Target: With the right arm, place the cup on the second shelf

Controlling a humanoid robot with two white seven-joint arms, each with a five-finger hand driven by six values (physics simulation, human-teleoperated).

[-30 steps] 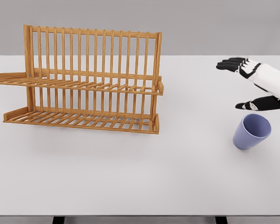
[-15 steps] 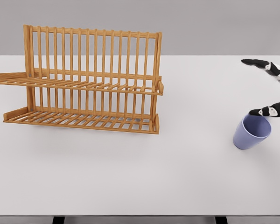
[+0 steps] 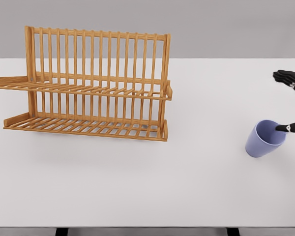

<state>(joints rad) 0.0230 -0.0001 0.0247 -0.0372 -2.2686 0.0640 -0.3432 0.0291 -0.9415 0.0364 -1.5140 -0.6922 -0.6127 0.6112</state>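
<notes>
A lilac cup stands tilted on the white table, its mouth facing up and to the right. My right hand reaches in from the right edge, mostly out of frame. It is open: the black fingertips are spread well above the cup, and the thumb tip lies at the cup's rim on the right. The wooden dish rack stands at the left, with an upper shelf and a lower shelf, both bare. My left arm is out of sight.
The rack's upper shelf sticks out past the picture's left edge. Between the rack and the cup lies a wide stretch of bare table.
My right hand has drawn back to the right, mostly leaving the frame, and its thumb has dropped down to the cup's rim. The cup and rack have not moved.
</notes>
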